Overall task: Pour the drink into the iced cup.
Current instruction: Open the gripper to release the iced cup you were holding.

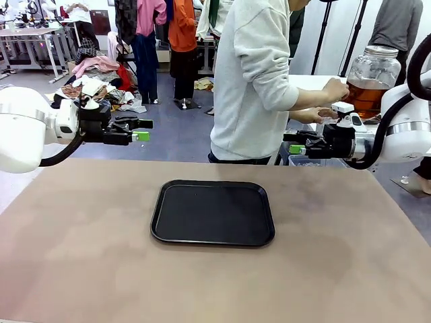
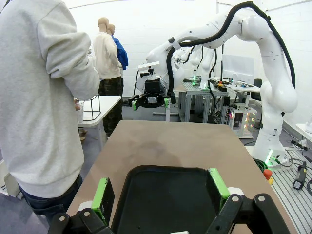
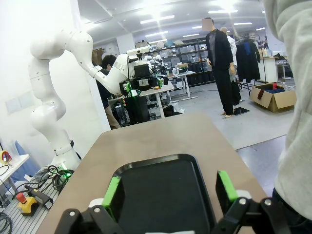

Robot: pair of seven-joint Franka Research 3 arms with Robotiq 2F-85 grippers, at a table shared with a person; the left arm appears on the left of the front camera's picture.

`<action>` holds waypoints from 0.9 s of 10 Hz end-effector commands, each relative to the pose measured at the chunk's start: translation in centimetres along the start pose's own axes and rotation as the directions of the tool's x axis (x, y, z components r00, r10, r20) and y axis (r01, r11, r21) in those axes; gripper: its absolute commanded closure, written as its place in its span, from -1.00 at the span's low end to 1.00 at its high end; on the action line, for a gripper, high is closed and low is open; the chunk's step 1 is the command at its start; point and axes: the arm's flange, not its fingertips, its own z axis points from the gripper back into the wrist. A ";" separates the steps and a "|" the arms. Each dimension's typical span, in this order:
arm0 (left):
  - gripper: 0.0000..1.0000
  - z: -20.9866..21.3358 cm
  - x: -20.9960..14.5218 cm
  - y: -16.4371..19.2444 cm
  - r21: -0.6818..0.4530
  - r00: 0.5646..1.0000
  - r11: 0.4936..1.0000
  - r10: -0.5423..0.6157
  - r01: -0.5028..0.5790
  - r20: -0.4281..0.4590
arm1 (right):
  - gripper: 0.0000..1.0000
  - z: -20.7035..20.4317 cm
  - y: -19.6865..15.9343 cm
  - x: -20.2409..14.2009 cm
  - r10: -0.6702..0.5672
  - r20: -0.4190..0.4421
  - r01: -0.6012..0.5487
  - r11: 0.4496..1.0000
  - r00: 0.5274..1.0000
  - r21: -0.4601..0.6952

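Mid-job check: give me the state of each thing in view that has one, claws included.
Left claw: open, empty, raised above the table.
Right claw: open, empty, raised above the table.
Black tray: flat on the table, nothing on it.
Drink jar: lidded, partly full of amber liquid, on a side table.
Person's hand: at the jar.

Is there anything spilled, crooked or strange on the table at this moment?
Nothing stands out. The black tray lies flat and bare on the table, with no spill around it. Both grippers, left and right, hang open above the table. The person works at the drink jar on a side table.
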 end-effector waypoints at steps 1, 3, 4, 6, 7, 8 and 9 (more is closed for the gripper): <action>-1.00 -0.1 0.2 0.1 0.010 1.000 1.000 -0.002 0.002 0.008 | -1.00 -0.2 -0.1 0.3 0.003 -0.001 -0.003 1.000 1.000 0.004; -1.00 -0.1 0.2 0.1 0.010 1.000 1.000 -0.002 0.002 0.008 | -1.00 -0.2 -0.1 0.3 0.003 -0.001 -0.003 1.000 1.000 0.004; -1.00 -0.1 0.2 0.1 0.010 1.000 1.000 -0.002 0.002 0.008 | -1.00 -0.2 -0.1 0.3 0.003 -0.001 -0.003 1.000 1.000 0.004; -1.00 -0.1 0.2 0.1 0.010 1.000 1.000 -0.002 0.002 0.008 | -1.00 -0.2 -0.1 0.3 0.003 -0.001 -0.003 1.000 1.000 0.004; -1.00 -0.1 0.2 0.1 0.010 1.000 1.000 -0.002 0.002 0.008 | -1.00 -0.2 -0.1 0.3 0.003 -0.001 -0.003 1.000 1.000 0.004; -1.00 -0.1 0.2 0.1 0.010 1.000 1.000 -0.002 0.002 0.008 | -1.00 -0.2 -0.1 0.3 0.003 -0.001 -0.003 1.000 1.000 0.004; -1.00 -0.1 0.2 0.1 0.010 1.000 1.000 -0.002 0.002 0.008 | -1.00 -0.2 -0.1 0.3 0.003 -0.001 -0.003 1.000 1.000 0.004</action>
